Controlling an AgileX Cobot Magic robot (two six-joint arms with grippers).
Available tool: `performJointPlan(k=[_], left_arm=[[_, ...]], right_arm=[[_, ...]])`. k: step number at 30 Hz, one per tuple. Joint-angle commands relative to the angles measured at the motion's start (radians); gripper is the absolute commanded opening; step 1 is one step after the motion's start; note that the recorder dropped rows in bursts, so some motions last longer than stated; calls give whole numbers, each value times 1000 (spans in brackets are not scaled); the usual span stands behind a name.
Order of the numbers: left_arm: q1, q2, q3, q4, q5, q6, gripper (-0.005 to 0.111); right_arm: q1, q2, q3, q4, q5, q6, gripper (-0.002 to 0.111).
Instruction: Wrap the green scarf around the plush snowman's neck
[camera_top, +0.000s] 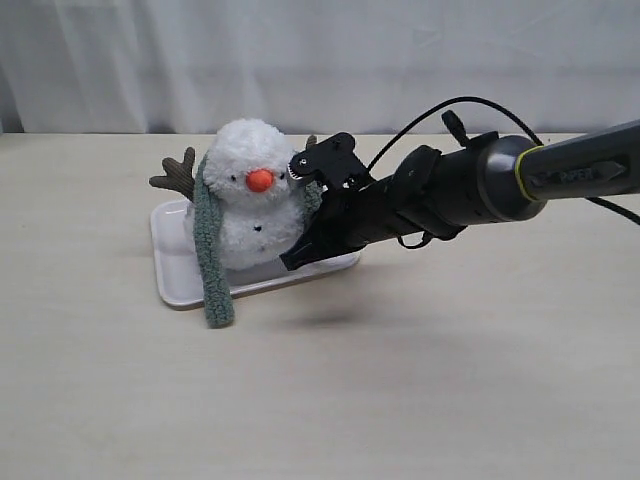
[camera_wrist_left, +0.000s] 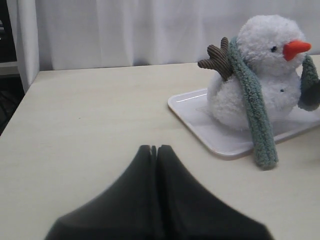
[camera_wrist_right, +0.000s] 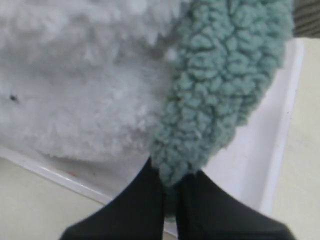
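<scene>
A white rectangular tray (camera_top: 172, 258) with rounded corners and a raised rim is lying flat on a pale wood-grain table (camera_top: 420, 400); it is sitting left of the middle, turned slightly askew to the table's edges; its glossy surface is catching light; a white pleated curtain (camera_top: 320, 60) is hanging behind the table's far edge, filling the background.

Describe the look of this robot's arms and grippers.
The dark grey tubular right arm has a yellow-green ring, pale lettering and a looping black cable. Both the left gripper and right gripper have matte black, tapered fingers.
</scene>
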Motion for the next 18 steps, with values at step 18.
performJointPlan(k=[18], left_arm=[[1,-2,3,-3,-14,-1,0]], right_arm=[[1,-59,-5,-1,215,34,4]])
